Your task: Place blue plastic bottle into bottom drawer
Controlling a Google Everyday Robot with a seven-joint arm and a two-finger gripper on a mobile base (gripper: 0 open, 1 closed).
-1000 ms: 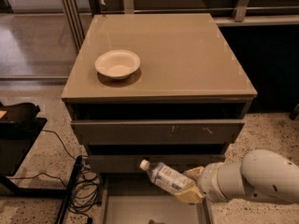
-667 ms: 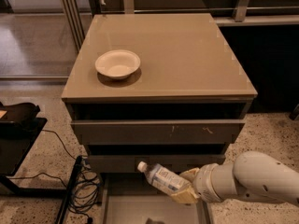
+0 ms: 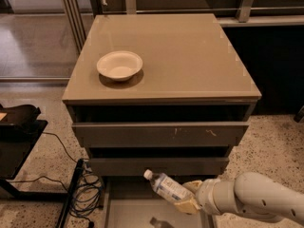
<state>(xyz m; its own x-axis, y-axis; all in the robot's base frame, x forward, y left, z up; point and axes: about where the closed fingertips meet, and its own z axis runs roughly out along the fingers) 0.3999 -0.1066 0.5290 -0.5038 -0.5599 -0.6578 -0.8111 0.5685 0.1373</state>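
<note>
Speckled terrazzo floor (image 3: 280,137) runs round a taupe-grey three-drawer bench (image 3: 190,56), w/ metal rails and dark panels behind it. On the bench top, toward its left side, we see a white bowl (image 3: 119,64) sitting upright. Below the top there's a dark gap, then the top drawer (image 3: 142,134), its front scratched right of centre. The middle drawer (image 3: 118,166) sits under that. At floor level the bottom drawer (image 3: 130,212) is pulled out toward us, a shallow tray w/ a flat grey floor. A small dark patch (image 3: 159,222) shows inside it at the frame's lower edge; we can't tell what it is.

The tool (image 3: 186,196) comes in from the lower right on a white arm (image 3: 259,198), approx. over the right part of the open tray. Its yellowish fingers (image 3: 189,206) are closed round the blue plastic bottle (image 3: 166,188), gripping it at the base end. The bottle is tilted, white cap up & left, base down & right into the tool. It hangs above the bottom drawer, just in front of the middle drawer's front, and isn't resting on the tray floor as far as we can see. Bottle and bowl are well apart.

Left of the bench, black cables (image 3: 88,194) lie on the floor beside a black stand (image 3: 19,132).
</note>
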